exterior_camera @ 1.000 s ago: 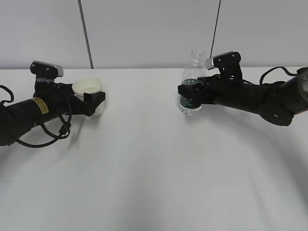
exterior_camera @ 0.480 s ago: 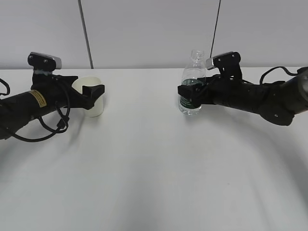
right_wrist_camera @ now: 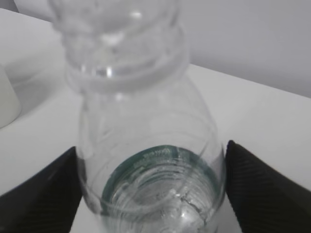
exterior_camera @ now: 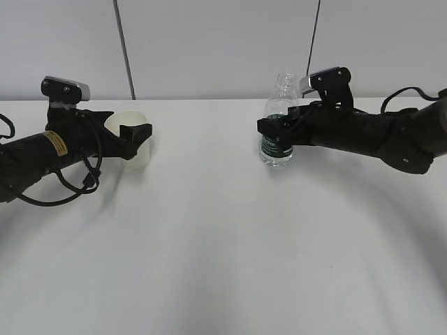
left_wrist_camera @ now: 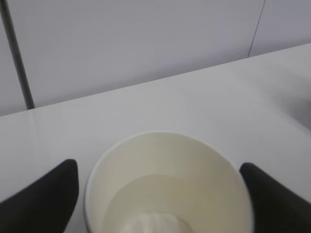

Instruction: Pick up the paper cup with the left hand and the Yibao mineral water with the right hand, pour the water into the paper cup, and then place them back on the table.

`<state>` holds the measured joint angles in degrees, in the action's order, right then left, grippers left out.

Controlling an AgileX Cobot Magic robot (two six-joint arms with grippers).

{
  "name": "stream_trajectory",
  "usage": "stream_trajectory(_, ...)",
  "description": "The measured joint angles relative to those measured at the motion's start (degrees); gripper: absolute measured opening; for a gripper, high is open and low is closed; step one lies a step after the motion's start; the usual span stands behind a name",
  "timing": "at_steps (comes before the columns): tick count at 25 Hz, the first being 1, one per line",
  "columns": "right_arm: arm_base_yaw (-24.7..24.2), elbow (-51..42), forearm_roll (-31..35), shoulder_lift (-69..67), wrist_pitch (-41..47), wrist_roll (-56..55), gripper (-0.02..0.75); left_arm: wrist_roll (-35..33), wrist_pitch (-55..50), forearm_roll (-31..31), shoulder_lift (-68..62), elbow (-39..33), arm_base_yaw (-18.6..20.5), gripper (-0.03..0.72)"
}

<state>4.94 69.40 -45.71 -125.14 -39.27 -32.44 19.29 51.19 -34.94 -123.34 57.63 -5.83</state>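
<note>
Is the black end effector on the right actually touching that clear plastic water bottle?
Barely, if at all. In the right wrist view, both fingers are open around the bottle's sides, not pressing.

White paper cup (exterior_camera: pixel 134 139) on the table between open left fingers (exterior_camera: pixel 135 133); capless green-labelled bottle (exterior_camera: pixel 278 124) on the table between open right fingers (exterior_camera: pixel 274 130).

Exterior faces the table (exterior_camera: pixel 223 237) frontally; wrist views close-up.

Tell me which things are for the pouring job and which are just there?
For the job: paper cup, Yibao mineral water, left hand, right hand, table.
Just there: the grey wall behind, the cable on the left arm.
</note>
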Motion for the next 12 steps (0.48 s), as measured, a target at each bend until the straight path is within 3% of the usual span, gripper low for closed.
stream_trajectory(12,0.0,0.0,-0.89,7.26,3.13,-2.18,0.669,0.73,-2.05,-0.55,3.17,0.0,0.0,0.594)
